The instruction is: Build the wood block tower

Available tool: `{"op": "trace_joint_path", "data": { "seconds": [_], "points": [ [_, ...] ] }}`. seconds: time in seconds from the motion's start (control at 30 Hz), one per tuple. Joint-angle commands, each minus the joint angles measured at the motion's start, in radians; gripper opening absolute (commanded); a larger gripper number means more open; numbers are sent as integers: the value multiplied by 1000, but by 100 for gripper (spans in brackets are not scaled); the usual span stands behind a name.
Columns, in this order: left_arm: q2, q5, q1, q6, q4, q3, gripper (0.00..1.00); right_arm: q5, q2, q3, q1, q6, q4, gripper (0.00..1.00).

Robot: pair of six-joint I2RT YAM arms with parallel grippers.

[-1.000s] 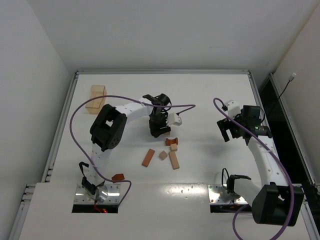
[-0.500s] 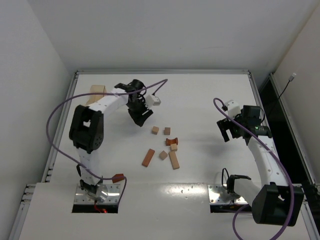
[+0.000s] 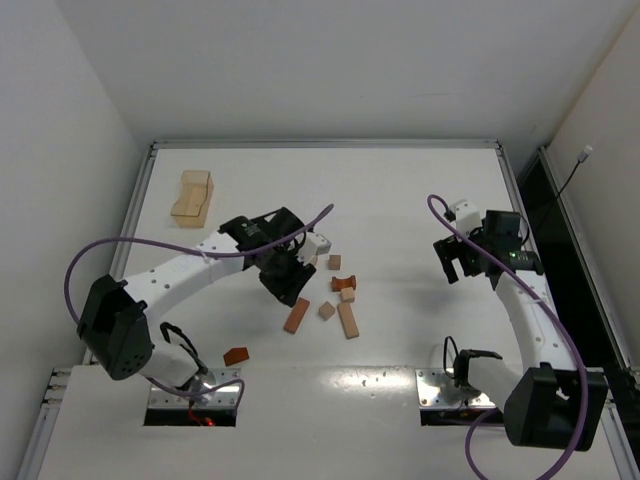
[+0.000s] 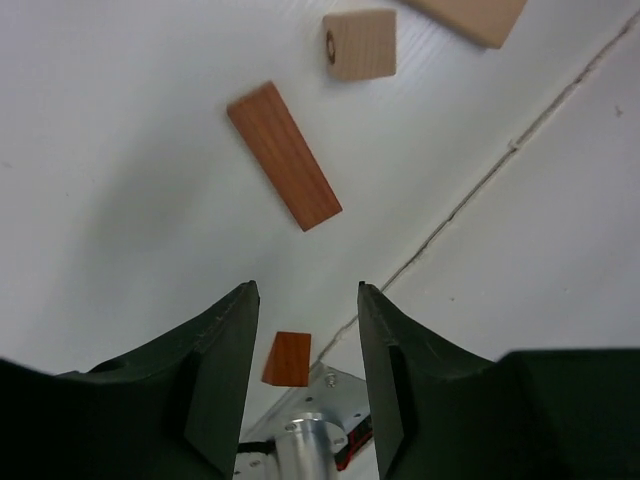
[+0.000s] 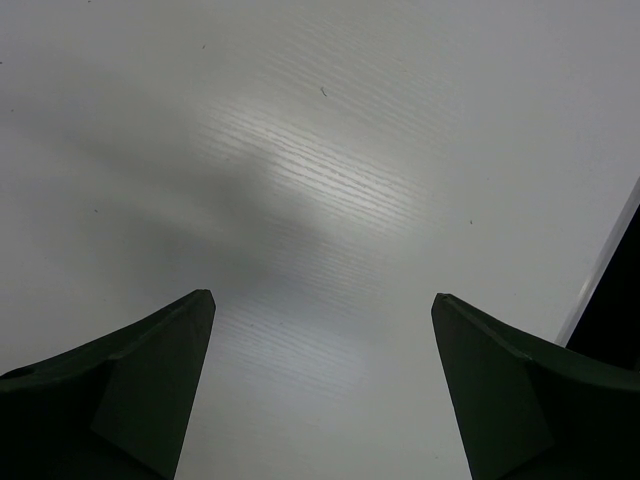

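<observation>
From above, the left pincer (image 3: 288, 284) is seen lifted and moved toward the front, by the loose blocks (image 3: 347, 320), its jaws drawn narrower with nothing held, so no tower is begun yet. The pale tray piece (image 3: 191, 198) is left alone, and nothing is made out in it

At the left wrist, the reddish bar (image 4: 284, 155) is seen just ahead

At the right wrist, the right pincer (image 5: 322, 310) is held wide over bare tabletop (image 5: 330, 150)

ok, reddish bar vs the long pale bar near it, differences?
Colour: the reddish bar is red-brown, the long pale bar light tan. Slant: seen from above they lean opposite ways. The reddish bar lies nearer the left gripper, the long pale bar farther right. Both lie flat, ungripped.
</observation>
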Motion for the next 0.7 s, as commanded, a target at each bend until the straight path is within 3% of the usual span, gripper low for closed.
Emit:
{"op": "trace_joint_path", "data": {
  "seconds": [0.0,0.23,0.5,0.57,0.67],
  "points": [
    [-26,-93,-33,-200,54,-47,40,-10,11,46,-5,21,6,87],
    [37,-287,-62,-288,151,-83,34,-10,11,55,-5,32,6,87],
    [235,-193,7,-278,190,-17,13,9,-18,64,-5,32,-12,87],
    [235,-167,7,-269,190,-26,13,19,-18,64,-5,32,-12,87],
    [189,-123,7,-269,190,-72,27,30,-41,55,-5,22,-22,87]
  ]
}}
